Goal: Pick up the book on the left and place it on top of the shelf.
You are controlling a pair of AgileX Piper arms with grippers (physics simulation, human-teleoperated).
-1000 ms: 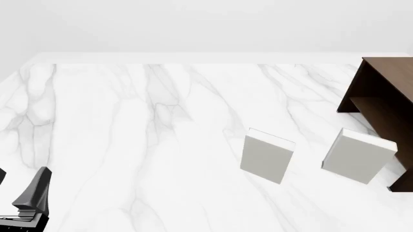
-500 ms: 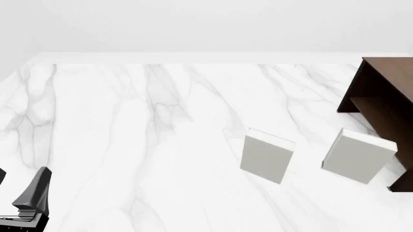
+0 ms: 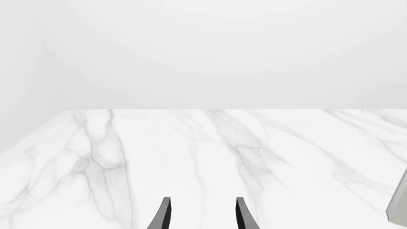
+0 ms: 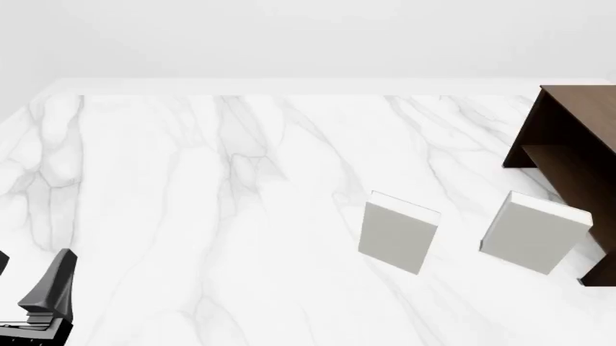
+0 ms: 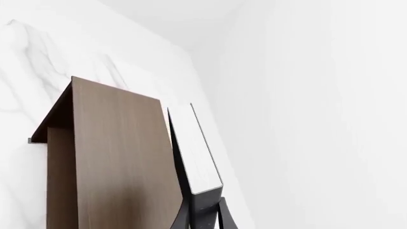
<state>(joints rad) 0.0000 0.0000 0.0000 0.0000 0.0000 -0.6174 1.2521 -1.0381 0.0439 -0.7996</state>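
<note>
The book (image 5: 194, 152), black-covered with white page edges, shows only in the right wrist view. My right gripper (image 5: 205, 214) is shut on its near end. It is held edge-on right beside the flat top of the dark brown shelf (image 5: 114, 157); I cannot tell whether they touch. The shelf also shows at the front view's right edge (image 4: 568, 151); the book and right gripper are outside that view. My left gripper (image 4: 27, 277) is open and empty at the near left, low over the table, and also shows in the left wrist view (image 3: 202, 214).
Two pale grey-white books stand on the marble table (image 4: 192, 180): one right of the middle (image 4: 399, 234), one (image 4: 534, 232) close in front of the shelf. An edge of a grey book (image 3: 399, 205) shows in the left wrist view.
</note>
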